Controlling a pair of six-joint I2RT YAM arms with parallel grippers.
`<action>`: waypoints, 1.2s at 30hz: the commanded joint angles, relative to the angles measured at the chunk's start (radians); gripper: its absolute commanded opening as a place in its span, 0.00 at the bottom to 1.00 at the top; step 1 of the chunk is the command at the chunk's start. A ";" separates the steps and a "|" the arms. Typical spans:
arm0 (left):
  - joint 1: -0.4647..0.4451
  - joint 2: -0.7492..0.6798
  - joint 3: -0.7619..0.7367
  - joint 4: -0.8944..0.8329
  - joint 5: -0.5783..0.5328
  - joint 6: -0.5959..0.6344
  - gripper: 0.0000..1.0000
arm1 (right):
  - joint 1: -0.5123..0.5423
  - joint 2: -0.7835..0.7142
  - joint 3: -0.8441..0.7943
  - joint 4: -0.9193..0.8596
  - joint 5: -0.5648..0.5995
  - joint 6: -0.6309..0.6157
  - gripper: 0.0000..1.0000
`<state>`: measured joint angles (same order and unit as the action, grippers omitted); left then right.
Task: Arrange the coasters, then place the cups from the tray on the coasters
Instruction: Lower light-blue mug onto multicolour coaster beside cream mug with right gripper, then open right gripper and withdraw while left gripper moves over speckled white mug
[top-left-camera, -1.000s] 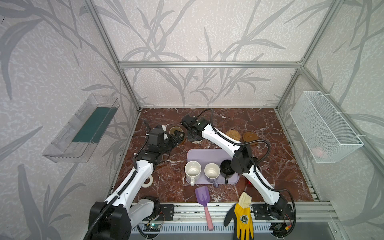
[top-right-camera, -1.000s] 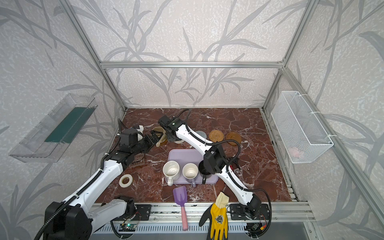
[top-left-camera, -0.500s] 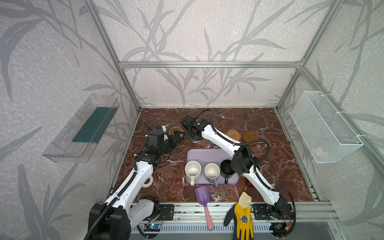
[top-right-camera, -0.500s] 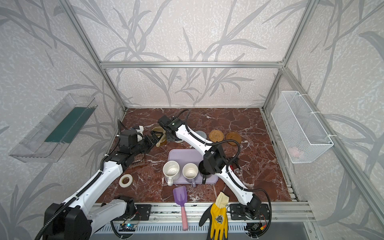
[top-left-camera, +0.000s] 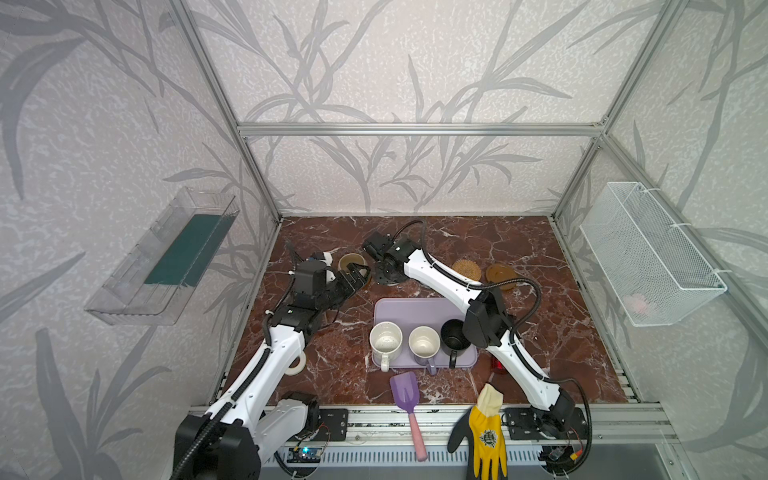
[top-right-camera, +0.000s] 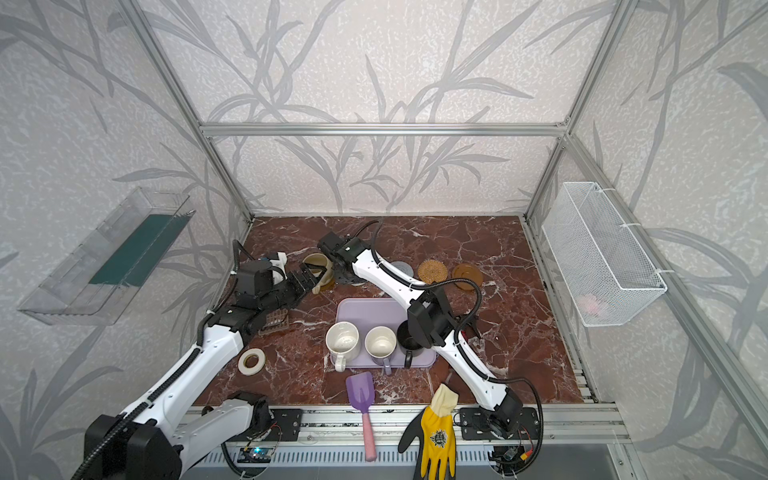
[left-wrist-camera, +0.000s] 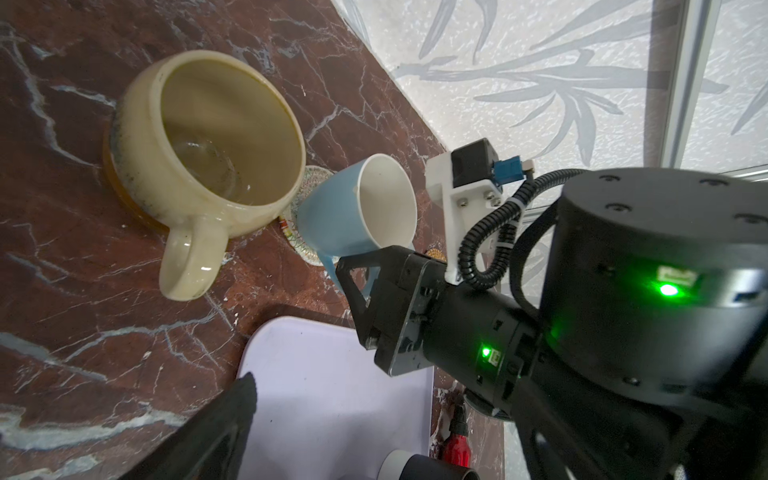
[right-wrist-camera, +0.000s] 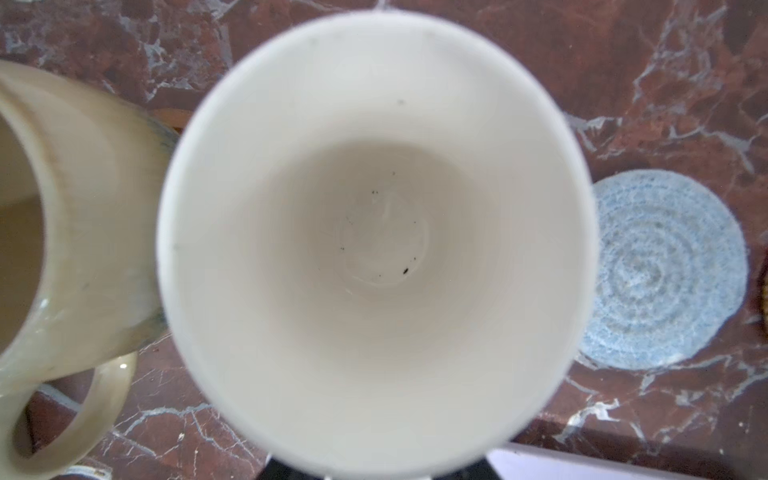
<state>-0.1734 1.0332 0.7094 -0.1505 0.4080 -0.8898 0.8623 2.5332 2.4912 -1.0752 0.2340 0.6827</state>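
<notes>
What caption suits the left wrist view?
Beige mug on an amber coaster, light blue mug on a woven coaster, beside the lavender tray.

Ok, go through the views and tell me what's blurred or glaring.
Right wrist view: the blue cup fills the frame, its rim soft, while the grey coaster is sharper. Left wrist view: beige cup crisp, a green light flares on the right arm, near finger dark and blurred. Both top views: sharp, evenly lit.

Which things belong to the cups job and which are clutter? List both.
Job: tray, beige mug, blue mug, speckled mug, lavender mug, black mug, grey-blue coaster, rattan coaster, amber coaster.
Clutter: tape roll, purple scoop, yellow glove, red bottle.
</notes>
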 joint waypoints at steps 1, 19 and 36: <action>0.004 -0.023 0.065 -0.108 0.039 0.075 0.99 | 0.006 -0.139 -0.053 0.032 0.002 -0.030 0.61; -0.259 -0.105 0.160 -0.519 -0.129 0.224 0.99 | 0.006 -0.937 -0.950 0.427 -0.017 -0.190 0.99; -0.670 -0.149 0.108 -0.740 -0.392 0.058 0.99 | -0.055 -1.417 -1.505 0.515 -0.268 -0.254 0.99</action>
<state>-0.7918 0.8703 0.8261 -0.8227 0.0990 -0.7807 0.8062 1.1702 1.0206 -0.5701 0.0341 0.4294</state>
